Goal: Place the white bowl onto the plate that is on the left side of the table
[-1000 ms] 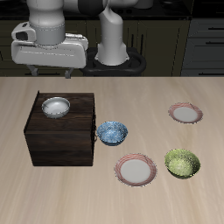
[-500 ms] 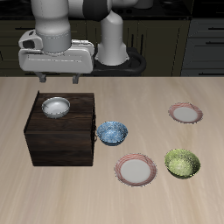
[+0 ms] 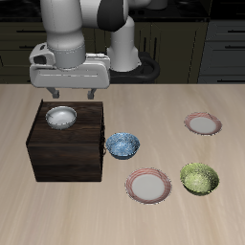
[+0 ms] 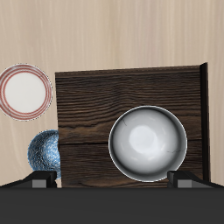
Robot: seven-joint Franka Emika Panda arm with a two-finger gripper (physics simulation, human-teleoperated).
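Note:
The white bowl [image 3: 60,118] sits on top of the dark brown wooden box [image 3: 67,153]; it also shows in the wrist view [image 4: 147,143]. My gripper [image 3: 71,94] is open and empty, hovering just above the box's back edge, above and slightly behind the bowl. In the wrist view the gripper [image 4: 112,180] has its fingertips [image 4: 39,181] wide apart. The plate on the right side of the table [image 3: 203,122] lies flat and bare, far from the box. It is out of the wrist view.
A second look-alike plate [image 3: 150,186] lies near the table's front edge, also seen in the wrist view [image 4: 24,90]. A blue-patterned bowl [image 3: 122,144] sits beside the box. A green bowl [image 3: 199,177] sits beside the second plate.
My gripper has come down and shifted sideways until it hangs over the box, close above the white bowl. The bowls and plates have not moved.

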